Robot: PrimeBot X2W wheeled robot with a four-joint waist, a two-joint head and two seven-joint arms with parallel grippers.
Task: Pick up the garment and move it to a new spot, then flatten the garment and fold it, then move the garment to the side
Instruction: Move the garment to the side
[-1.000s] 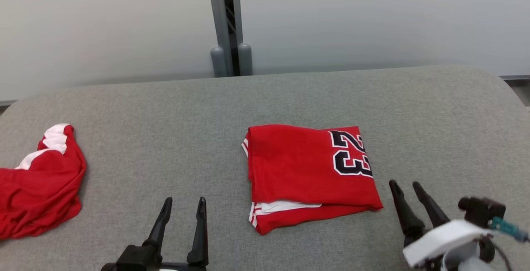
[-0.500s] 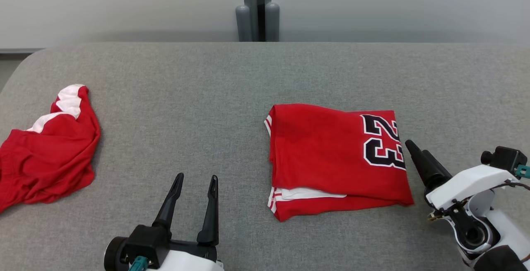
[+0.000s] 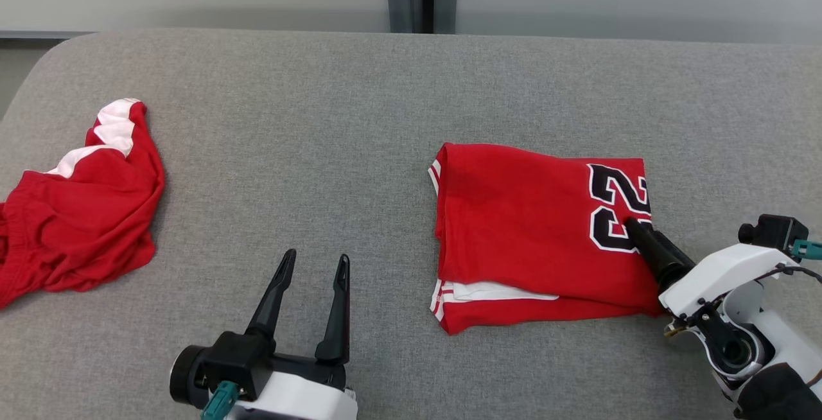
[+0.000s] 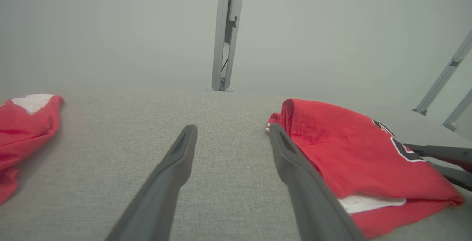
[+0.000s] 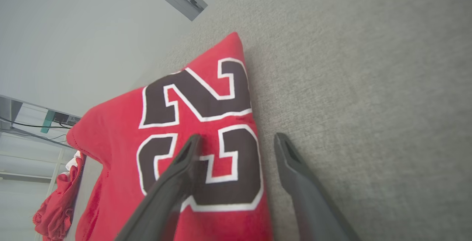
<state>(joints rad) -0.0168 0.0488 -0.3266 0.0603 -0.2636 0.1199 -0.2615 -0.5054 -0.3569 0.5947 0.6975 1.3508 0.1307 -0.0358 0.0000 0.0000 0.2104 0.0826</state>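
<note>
Straddling the jersey's [image 3: 526, 227] right edge, my right pincer [image 3: 632, 224] is standing spread, one finger over the black number [image 5: 199, 130], the other over bare tabletop [image 3: 308, 118]. I am probably lining up to pinch that edge and shift it aside. The jersey is lying folded right of centre. My left pincer [image 3: 318, 256] is hovering spread and empty near its left fold. Bare tabletop is lying open to the right, while a red heap [image 3: 77, 214] is crowding the left edge.

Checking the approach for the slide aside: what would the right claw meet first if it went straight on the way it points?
Probably the folded red jersey: the open right claw straddles its edge, one finger over the 23, the other over the grey table.
</note>
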